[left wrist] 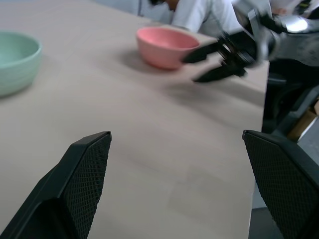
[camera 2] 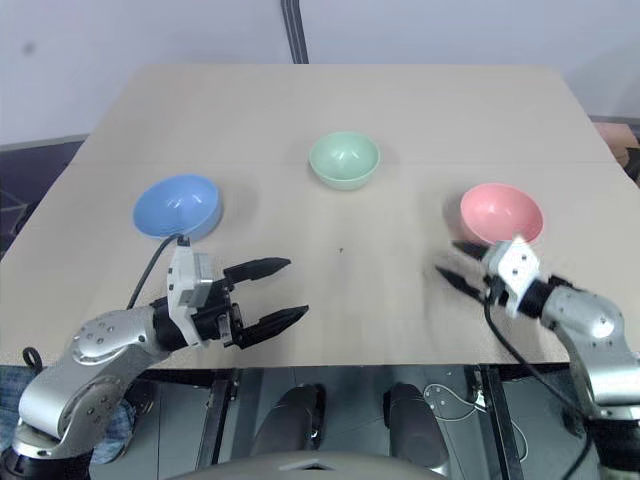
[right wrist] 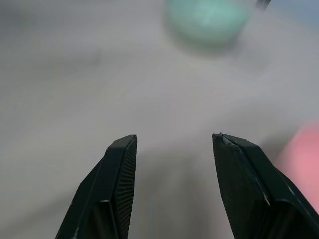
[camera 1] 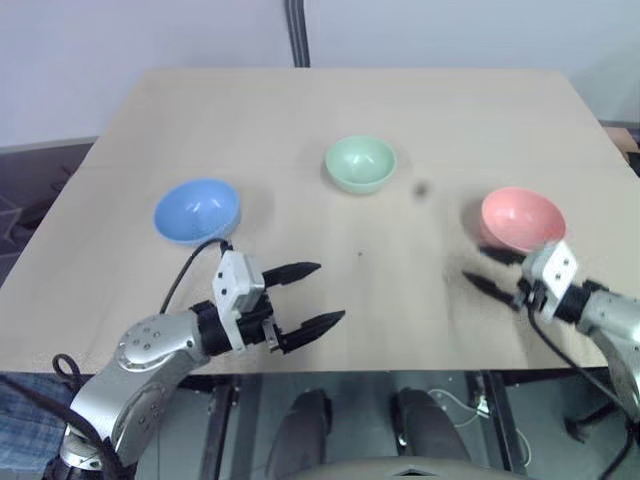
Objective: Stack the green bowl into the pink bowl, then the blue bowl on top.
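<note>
Three bowls sit on one table (camera 1: 120, 290): one blue bowl (camera 1: 197, 211) at nine o'clock, one green bowl (camera 1: 360, 163) at twelve, one pink bowl (camera 1: 521, 219) at three.

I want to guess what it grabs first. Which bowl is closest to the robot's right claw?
The pink bowl. The right gripper sits just beside it, while the green bowl and blue bowl are farther off.

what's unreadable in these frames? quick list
- Small dark speck on the wooden table, head view: too small to identify.
- Round salmon-pink bowl, right wrist view: cut off by the frame edge, blurred.
- Round mint-green bowl, left wrist view: cut by the edge.
- Right gripper, head view: motion-blurred against the pink bowl; contact unclear.
</note>
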Controlling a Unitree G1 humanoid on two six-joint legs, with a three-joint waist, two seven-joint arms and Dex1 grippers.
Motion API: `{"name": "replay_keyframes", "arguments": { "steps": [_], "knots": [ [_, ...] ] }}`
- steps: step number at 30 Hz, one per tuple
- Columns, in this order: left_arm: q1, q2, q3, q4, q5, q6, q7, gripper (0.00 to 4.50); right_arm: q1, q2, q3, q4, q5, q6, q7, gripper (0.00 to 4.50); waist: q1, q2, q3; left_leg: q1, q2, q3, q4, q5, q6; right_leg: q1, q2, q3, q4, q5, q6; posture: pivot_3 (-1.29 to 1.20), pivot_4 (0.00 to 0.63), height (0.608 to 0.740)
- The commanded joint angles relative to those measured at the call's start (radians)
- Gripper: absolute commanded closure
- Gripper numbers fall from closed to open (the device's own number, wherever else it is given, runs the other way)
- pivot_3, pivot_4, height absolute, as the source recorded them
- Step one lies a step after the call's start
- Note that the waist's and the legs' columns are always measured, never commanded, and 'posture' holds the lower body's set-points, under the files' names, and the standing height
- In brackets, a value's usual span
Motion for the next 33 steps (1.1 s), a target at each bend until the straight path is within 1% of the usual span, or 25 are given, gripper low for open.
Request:
{"name": "replay_keyframes", "arguments": {
  "steps": [1,4,9,11,17,20,21,22,23,24,29,33],
  "knots": [
    [-0.016,0.007,-0.003,-0.005,-0.014,-0.007,-0.015,0.04,-0.039,-0.027,-0.032,-0.039,-0.001,0.106,-0.066,1.96,0.006,-0.001,-0.001,0.0,0.0,-0.001,0.0,0.0,0.0,0.0,0.0,-0.001,0.0,0.0,0.0,0.0,0.15,0.74],
    [-0.029,0.0,-0.023,0.012,0.002,-0.017,-0.02,0.04,-0.061,-0.086,0.005,-0.003,-0.093,0.223,-0.12,1.96,0.018,-0.001,-0.001,-0.003,-0.001,-0.003,0.0,0.0,0.001,0.0,-0.001,-0.003,-0.002,0.0,0.0,0.0,0.15,0.74],
    [-0.036,-0.003,-0.039,0.02,0.013,-0.029,-0.02,0.04,-0.075,-0.143,0.075,0.004,-0.142,0.392,-0.129,1.96,0.022,-0.001,0.0,-0.003,-0.002,-0.002,-0.001,-0.001,0.001,-0.001,-0.002,-0.002,-0.002,0.0,0.0,0.0,0.15,0.74],
    [-0.028,0.006,-0.046,0.022,0.031,-0.037,-0.022,0.04,-0.097,-0.148,0.096,0.015,-0.163,0.492,-0.161,1.96,0.021,-0.001,0.0,-0.002,-0.001,-0.001,-0.001,-0.001,0.001,-0.001,-0.001,-0.002,-0.002,0.0,0.0,0.0,0.15,0.74],
    [-0.011,0.0,-0.042,0.016,0.042,-0.041,-0.019,0.04,-0.132,-0.152,0.139,0.029,-0.2,0.554,-0.16,1.96,0.021,-0.001,0.0,-0.002,-0.001,-0.001,-0.001,-0.001,0.001,0.0,-0.001,-0.001,-0.002,0.0,0.0,0.0,0.15,0.74],
    [-0.005,-0.005,-0.044,0.007,0.042,-0.039,-0.011,0.0,-0.14,-0.155,0.148,0.029,-0.213,0.544,-0.158,2.76,0.021,-0.001,0.0,-0.002,-0.001,-0.001,-0.001,-0.001,0.001,-0.001,-0.001,-0.001,-0.002,0.0,0.0,0.0,0.15,0.74],
    [-0.003,-0.006,-0.044,0.006,0.042,-0.039,-0.008,0.0,-0.142,-0.157,0.15,0.031,-0.216,0.54,-0.154,3.55,0.022,-0.001,0.0,-0.002,-0.001,-0.001,-0.001,-0.001,0.001,-0.001,-0.001,-0.001,-0.002,0.0,0.0,0.0,0.15,0.74],
    [-0.002,-0.008,-0.043,0.006,0.042,-0.039,-0.005,0.0,-0.143,-0.157,0.151,0.032,-0.219,0.538,-0.151,3.92,0.022,-0.001,0.0,-0.002,-0.001,-0.001,-0.001,-0.001,0.001,-0.001,-0.001,-0.001,-0.002,0.0,0.0,0.0,0.15,0.74],
    [-0.001,-0.008,-0.043,0.005,0.043,-0.04,-0.003,0.0,-0.145,-0.157,0.151,0.034,-0.22,0.538,-0.147,4.13,0.022,-0.001,0.0,-0.002,-0.001,-0.001,-0.001,-0.001,0.001,-0.001,-0.001,-0.001,-0.002,0.0,0.0,0.0,0.15,0.74],
    [0.001,-0.009,-0.043,0.005,0.043,-0.041,-0.001,0.0,-0.146,-0.156,0.151,0.036,-0.222,0.537,-0.145,4.48,0.021,-0.001,0.0,-0.002,-0.001,-0.001,-0.001,-0.001,0.001,-0.001,-0.001,-0.001,-0.002,0.0,0.0,0.0,0.15,0.74],
    [0.006,-0.011,-0.044,0.001,0.042,-0.042,0.005,0.0,-0.165,-0.151,0.157,0.036,-0.225,0.519,-0.129,4.48,0.021,-0.001,0.0,-0.002,-0.001,-0.001,-0.001,-0.001,0.001,-0.001,-0.001,-0.001,-0.002,0.0,0.0,0.0,0.15,0.74],
    [0.01,-0.01,-0.04,0.012,0.048,-0.052,-0.001,0.0,-0.19,-0.165,0.234,-0.023,-0.249,0.395,-0.058,4.48,0.019,-0.001,0.0,-0.002,-0.001,0.0,-0.001,-0.001,0.001,-0.001,-0.001,-0.001,-0.002,0.0,0.0,0.0,0.15,0.74]
  ]
}}
